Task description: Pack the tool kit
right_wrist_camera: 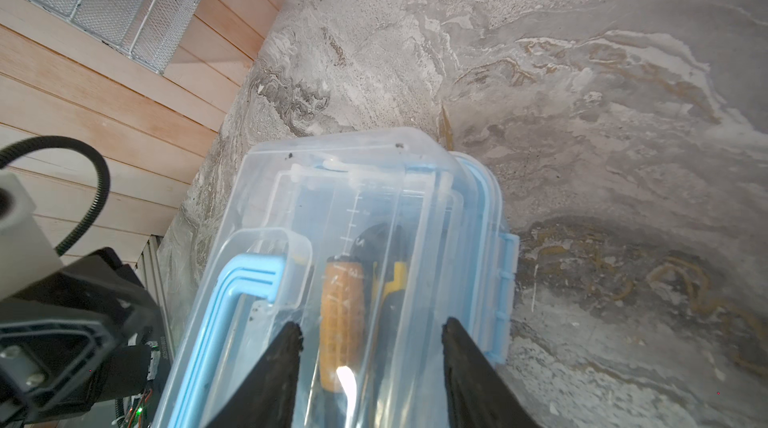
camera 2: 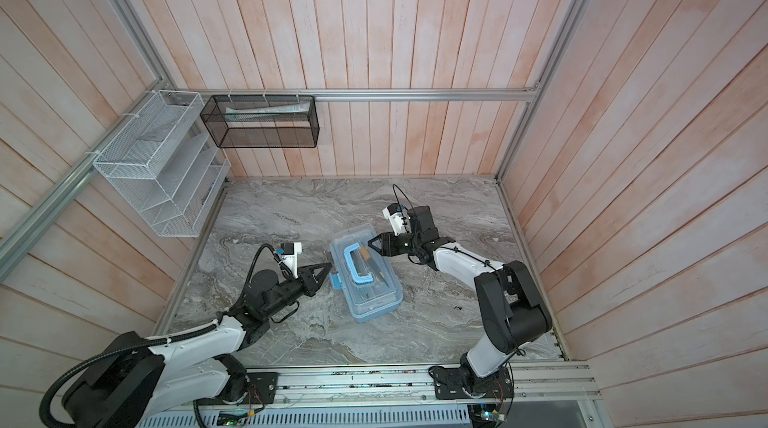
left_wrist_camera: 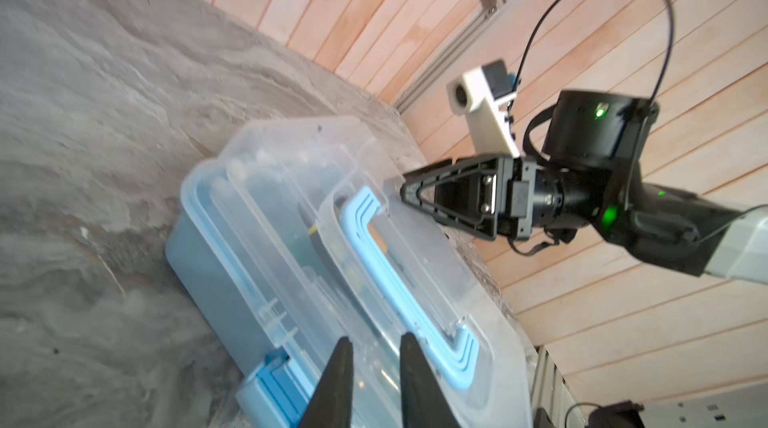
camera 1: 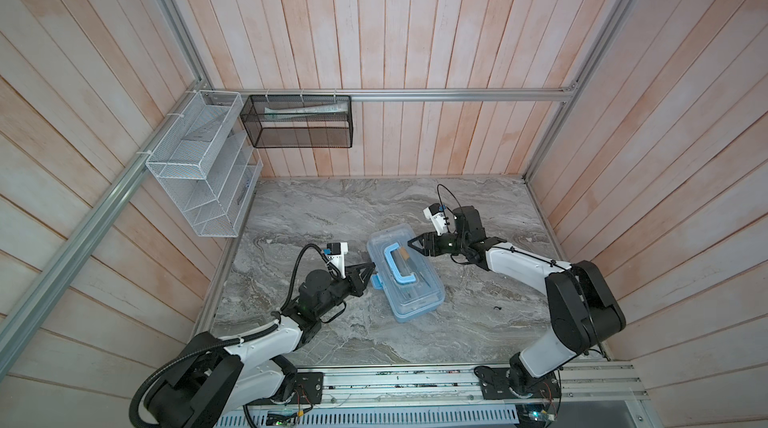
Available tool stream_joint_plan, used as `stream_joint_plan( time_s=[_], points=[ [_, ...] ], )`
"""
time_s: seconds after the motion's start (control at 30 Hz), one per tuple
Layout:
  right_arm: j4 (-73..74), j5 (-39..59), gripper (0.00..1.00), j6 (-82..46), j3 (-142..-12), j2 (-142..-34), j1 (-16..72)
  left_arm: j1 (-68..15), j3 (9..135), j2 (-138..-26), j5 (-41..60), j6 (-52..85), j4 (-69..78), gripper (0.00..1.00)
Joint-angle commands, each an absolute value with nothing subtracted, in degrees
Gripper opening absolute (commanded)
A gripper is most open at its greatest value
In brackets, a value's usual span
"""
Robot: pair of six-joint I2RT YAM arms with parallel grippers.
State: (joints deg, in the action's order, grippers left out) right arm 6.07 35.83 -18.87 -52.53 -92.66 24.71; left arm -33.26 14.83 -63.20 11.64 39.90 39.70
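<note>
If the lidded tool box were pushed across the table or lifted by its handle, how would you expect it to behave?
The tool box probably slides easily: smooth plastic on a polished table. Low and broad, it seems unlikely to tip. The tools inside look loose, so they may shift when lifted.

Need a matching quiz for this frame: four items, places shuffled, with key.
1. white wire rack
2. black mesh basket
3. blue handle
4. orange-handled tool

A. inside the box, under the clear lid
B. hung on the back rail
C. on top of the clear lid
D. tied to the left-side rail

Pairs: 1-D, 2-B, 3-C, 4-A
</note>
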Motion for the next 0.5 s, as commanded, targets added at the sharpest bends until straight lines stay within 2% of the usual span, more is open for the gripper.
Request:
stream_joint_plan(
  time_s=[0.0, 0.33, 0.47],
  points=[
    [2.36, 36.61, 0.52, -18.34, -50.79, -93.5, 25.75, -32.44, 15.27, -59.83, 7.81, 36.56, 29.66, 0.23],
    [2.09, 36.92, 0.52, -18.11, -51.2, -93.7, 25.75, -31.82, 10.01, -66.47, 6.54, 41.91, 33.77, 0.16],
    [2.28, 36.89, 0.52, -18.23, -51.31, -93.87, 25.75, -31.9, 12.24, -71.3, 10.08, 40.85, 34.9, 0.09]
  ],
)
